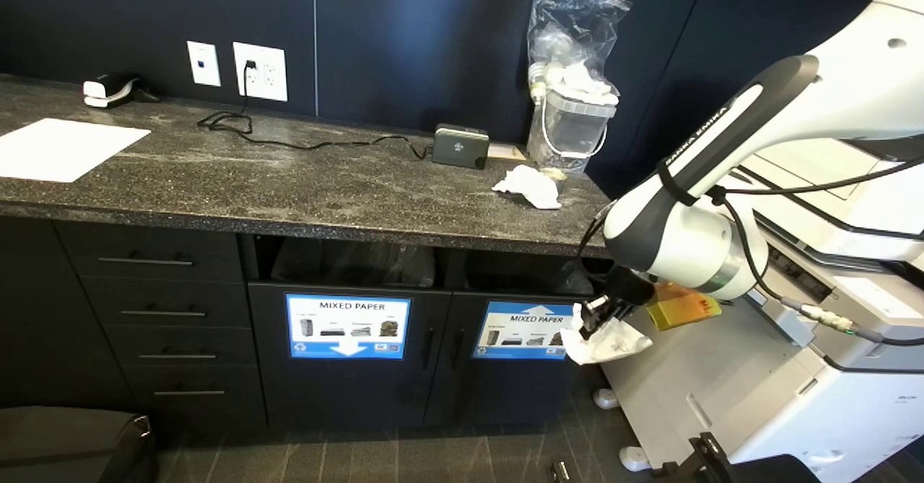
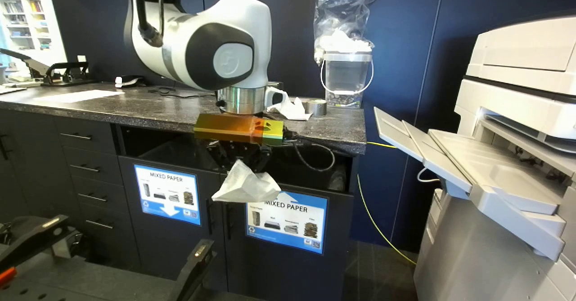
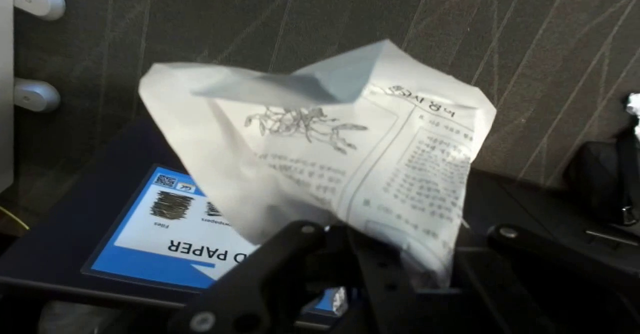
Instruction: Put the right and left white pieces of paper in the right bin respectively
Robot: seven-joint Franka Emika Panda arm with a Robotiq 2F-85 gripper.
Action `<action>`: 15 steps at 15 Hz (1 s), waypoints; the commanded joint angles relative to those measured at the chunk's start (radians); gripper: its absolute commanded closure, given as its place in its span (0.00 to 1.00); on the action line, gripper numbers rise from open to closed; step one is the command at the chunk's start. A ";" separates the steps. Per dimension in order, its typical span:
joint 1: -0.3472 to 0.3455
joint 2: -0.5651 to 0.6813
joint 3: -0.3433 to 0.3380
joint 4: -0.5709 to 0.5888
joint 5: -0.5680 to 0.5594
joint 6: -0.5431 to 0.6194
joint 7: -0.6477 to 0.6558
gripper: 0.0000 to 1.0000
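1. Presently one white piece of paper (image 2: 247,185) hangs in mid-air, rumpled and folded over, outside the right bin (image 2: 288,269). In both exterior views it covers part of the blue-topped sign (image 1: 514,324) on that bin; how close it is to the bin's front, I cannot tell.
2. The hand (image 1: 593,315) is pinched together on one edge of this paper, the rest of it spreading loosely away.
3. In the wrist view, the paper shows a line drawing and columns of print, partly blurred, with the floor (image 3: 310,9) behind it.
4. The right bin is a dark cabinet with a wide slot (image 1: 509,270) under the table (image 1: 325,187); the arrow on its sign points up. Just beside it is a twin bin (image 1: 346,393), whose lower sign edge (image 1: 349,350) has an arrow pointing down.
5. The other white piece of paper (image 1: 530,185) lies crumpled on the table, just beside a roll of tape (image 2: 317,107); whether they touch, I cannot tell.
6. Near that paper stand a clear bucket (image 2: 346,74), a transparent plastic bag (image 1: 574,14) rising above it, and a small dark box (image 1: 460,147).
7. Well apart from these, farther along the table, a large flat white sheet (image 1: 65,149) lies near a stapler (image 1: 108,92).
8. A printer (image 2: 517,53) stands past the table's end on the bucket's side.
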 commanded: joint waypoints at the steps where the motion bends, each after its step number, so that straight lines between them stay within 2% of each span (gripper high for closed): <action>1: -0.129 0.032 0.138 -0.031 -0.072 0.102 0.003 0.85; 5: -0.194 0.123 0.185 0.007 -0.239 0.139 0.025 0.85; 9: -0.190 0.217 0.130 0.037 -0.405 0.209 0.046 0.83; 15: -0.112 0.364 -0.017 0.107 -0.573 0.406 0.108 0.84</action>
